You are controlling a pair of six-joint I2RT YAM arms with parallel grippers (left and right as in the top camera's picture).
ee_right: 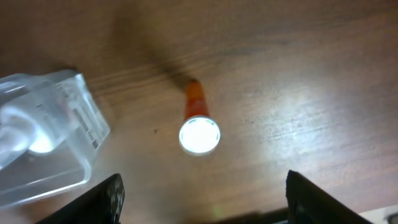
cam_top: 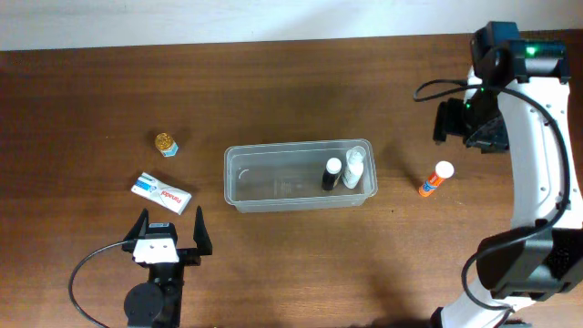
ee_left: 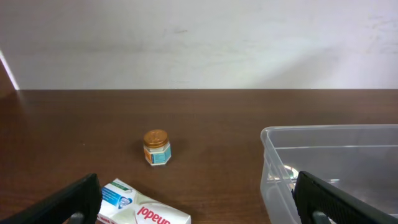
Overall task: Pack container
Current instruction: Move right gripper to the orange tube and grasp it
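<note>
The clear plastic container (cam_top: pixel 298 176) stands mid-table and holds a black bottle (cam_top: pixel 331 174) and a white bottle (cam_top: pixel 353 169) at its right end. An orange glue stick with a white cap (cam_top: pixel 436 179) stands right of it; it shows in the right wrist view (ee_right: pixel 198 124), below my open, empty right gripper (ee_right: pixel 202 199), which hovers at the far right (cam_top: pixel 470 123). My left gripper (cam_top: pixel 169 235) is open and empty near the front edge, just short of a white Panadol box (cam_top: pixel 161 193). The left wrist view shows the box (ee_left: pixel 140 208), a small gold-lidded jar (ee_left: pixel 156 147) and the container's corner (ee_left: pixel 273 149).
The small jar (cam_top: pixel 166 144) stands left of the container, beyond the Panadol box. A pale wall (cam_top: pixel 228 18) runs along the table's far edge. The right arm's cable (cam_top: pixel 442 87) loops above the table at the far right.
</note>
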